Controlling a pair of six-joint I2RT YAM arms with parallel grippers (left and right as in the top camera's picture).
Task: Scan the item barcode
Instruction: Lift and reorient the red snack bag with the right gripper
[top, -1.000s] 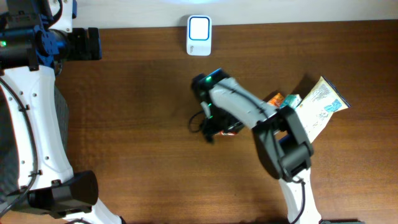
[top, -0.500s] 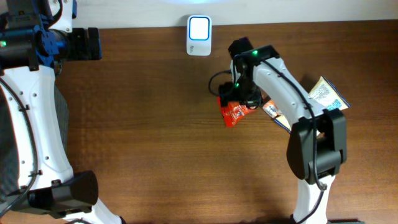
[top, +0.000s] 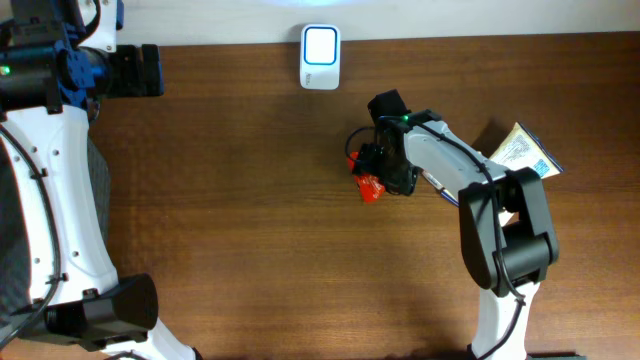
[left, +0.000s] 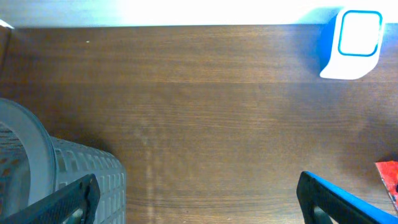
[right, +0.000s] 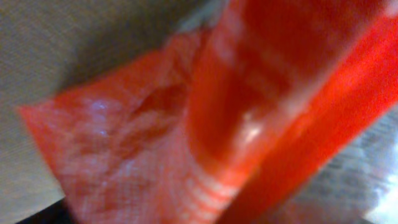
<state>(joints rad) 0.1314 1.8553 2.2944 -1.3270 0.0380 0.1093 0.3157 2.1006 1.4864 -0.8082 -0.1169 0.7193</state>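
Red snack packet, likely light, crinkly, floppy and slippery, pinched in right gripper over mid-counter, near but apart from white scanner; best gripped along an edge seam, barcode unobstructed; left gripper spread, idle.

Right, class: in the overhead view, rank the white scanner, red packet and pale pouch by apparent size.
White scanner and pale pouch: look alike; the right arm hides part of the pouch.
Red packet: smallest, partly under the right gripper.
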